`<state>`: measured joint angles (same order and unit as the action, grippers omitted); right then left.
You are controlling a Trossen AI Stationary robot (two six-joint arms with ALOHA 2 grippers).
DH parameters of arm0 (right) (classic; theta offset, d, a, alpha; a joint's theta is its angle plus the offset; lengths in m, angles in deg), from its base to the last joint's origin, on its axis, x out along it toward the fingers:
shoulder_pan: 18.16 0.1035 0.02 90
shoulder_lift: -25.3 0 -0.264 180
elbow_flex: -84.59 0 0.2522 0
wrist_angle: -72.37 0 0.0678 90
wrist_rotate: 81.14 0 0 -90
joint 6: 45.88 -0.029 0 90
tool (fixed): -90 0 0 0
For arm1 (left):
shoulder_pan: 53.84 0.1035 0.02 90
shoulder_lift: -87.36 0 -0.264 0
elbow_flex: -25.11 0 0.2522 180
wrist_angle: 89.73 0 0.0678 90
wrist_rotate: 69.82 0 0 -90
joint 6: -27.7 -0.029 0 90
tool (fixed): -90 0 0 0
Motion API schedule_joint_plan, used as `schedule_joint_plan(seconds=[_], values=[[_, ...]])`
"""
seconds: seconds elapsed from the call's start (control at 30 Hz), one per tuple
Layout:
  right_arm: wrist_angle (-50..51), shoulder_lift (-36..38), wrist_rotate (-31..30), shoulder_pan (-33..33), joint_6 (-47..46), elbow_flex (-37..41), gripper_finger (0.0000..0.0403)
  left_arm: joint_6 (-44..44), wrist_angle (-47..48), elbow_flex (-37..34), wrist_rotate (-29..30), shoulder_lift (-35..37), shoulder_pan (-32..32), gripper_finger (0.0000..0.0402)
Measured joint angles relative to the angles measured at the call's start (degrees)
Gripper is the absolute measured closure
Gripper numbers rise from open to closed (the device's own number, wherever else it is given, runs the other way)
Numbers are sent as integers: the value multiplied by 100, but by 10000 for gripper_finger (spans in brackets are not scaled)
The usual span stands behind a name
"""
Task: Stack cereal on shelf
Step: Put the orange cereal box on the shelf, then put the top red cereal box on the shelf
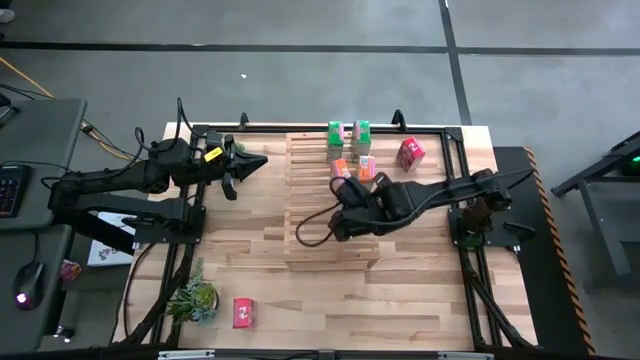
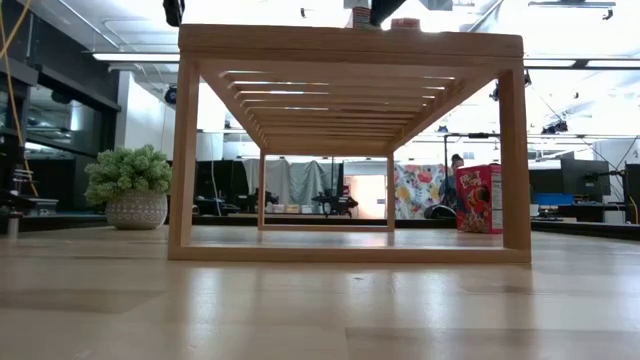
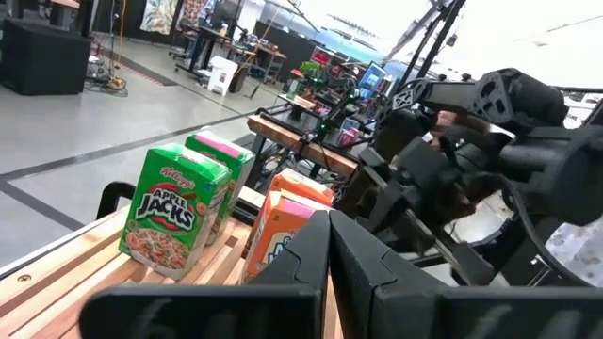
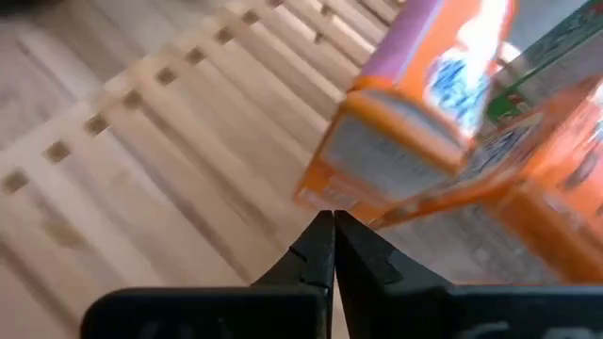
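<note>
The pale wooden shelf (image 1: 330, 215) stands raised on legs on the table, and the low view shows its slats from below. On its far end stand two green cereal boxes (image 1: 348, 132) (image 3: 174, 212) and two orange ones (image 1: 355, 167) (image 3: 283, 231). One red box (image 1: 410, 152) (image 2: 478, 198) stands on the table by the shelf's far right corner. Another red box (image 1: 242, 312) lies near the front edge. My right gripper (image 1: 347, 188) (image 4: 332, 221) is shut just in front of the orange boxes, and the nearer one (image 4: 405, 113) looks tilted. My left gripper (image 1: 250, 163) (image 3: 328, 221) is shut, hovering left of the shelf. My right gripper's shut fingertips (image 4: 325, 235) come slanting down from the near side to the lower edge (image 4: 330, 200) of the nearer orange box. I cannot tell whether they touch it.
A small potted plant (image 1: 195, 298) (image 2: 135, 185) sits at the table's near left. A black frame (image 1: 455, 135) runs around the table's edges. A cable (image 1: 305, 230) loops from the right arm over the shelf. The shelf's near half is bare slats.
</note>
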<state>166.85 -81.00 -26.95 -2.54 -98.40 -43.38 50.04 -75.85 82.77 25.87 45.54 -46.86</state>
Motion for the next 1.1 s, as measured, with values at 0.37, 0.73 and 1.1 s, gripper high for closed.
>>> schedule_joint_plan(seconds=[0.37,0.73,1.1], values=[[-394,2,233,-311,159,0,402,0,2,0,13,0,-2,398],[-674,0,177,-519,161,0,403,0,2,0,11,0,-1,398],[-928,95,663,-473,558,-2,403,-148,2,0,9,0,0,398]])
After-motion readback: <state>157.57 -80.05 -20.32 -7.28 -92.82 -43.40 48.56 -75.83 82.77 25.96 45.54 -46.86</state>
